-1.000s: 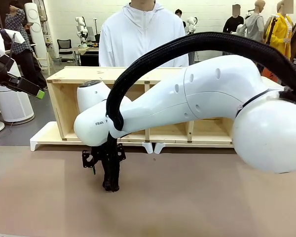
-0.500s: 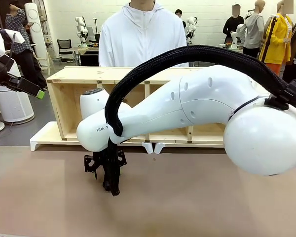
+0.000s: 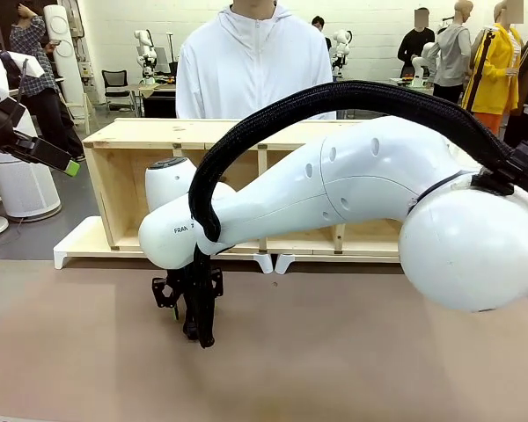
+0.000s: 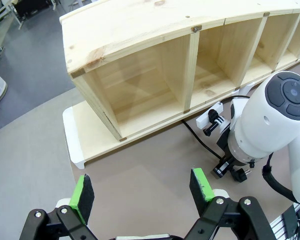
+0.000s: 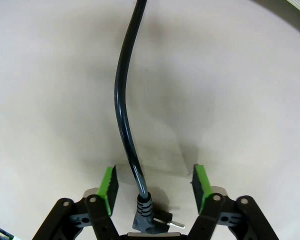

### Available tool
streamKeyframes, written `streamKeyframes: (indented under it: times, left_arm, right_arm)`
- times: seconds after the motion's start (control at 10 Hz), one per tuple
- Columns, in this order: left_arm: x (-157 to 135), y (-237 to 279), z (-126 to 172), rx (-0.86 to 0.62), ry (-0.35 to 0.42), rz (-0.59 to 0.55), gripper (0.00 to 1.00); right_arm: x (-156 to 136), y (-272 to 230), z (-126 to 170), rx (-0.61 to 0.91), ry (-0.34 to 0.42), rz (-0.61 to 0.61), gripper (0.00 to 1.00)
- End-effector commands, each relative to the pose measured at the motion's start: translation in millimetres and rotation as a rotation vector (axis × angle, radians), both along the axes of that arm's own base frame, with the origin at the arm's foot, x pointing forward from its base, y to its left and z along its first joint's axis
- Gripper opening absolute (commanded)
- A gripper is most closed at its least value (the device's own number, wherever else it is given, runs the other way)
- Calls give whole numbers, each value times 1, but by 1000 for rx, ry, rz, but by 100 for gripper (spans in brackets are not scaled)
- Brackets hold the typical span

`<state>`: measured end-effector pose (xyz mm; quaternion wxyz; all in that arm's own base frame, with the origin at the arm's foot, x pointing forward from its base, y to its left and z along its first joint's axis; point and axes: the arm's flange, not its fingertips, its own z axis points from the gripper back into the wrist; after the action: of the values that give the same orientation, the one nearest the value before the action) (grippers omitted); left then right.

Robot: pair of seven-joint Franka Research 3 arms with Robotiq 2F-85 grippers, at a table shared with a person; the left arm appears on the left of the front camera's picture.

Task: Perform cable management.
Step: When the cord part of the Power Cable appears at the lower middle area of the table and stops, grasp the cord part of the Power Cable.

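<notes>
At the table's left end, the left gripper hangs wide open and empty, up near the wooden shelf. Mid-table, the right gripper has nudged over since a sec ago & its jaws have begun narrowing. They're approx. half open, pads either side of the plug, not yet pinching, so a grab is prob. imminent. The cable lies on the table, long axis running from the plug away toward the shelf. The pins point sideways at one pad.
</notes>
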<state>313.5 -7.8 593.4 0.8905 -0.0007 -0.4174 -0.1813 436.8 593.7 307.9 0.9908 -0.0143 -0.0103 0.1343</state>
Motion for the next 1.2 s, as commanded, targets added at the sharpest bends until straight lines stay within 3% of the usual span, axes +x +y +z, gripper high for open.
streamKeyframes:
  times: [0.0,0.6,1.0,1.1]
  left_arm:
    - [2,0,0,-6,-8,7,100]
    - [2,0,0,-6,-8,7,100]
    - [2,0,0,-6,-8,7,100]
    - [2,0,0,-6,-8,7,100]
  right_arm:
    - [-1,3,2,8,28,-30,60]
    - [-15,1,5,-3,42,-45,0]
    - [-17,1,5,-10,40,-49,0]
    - [-16,1,5,10,76,-66,0]
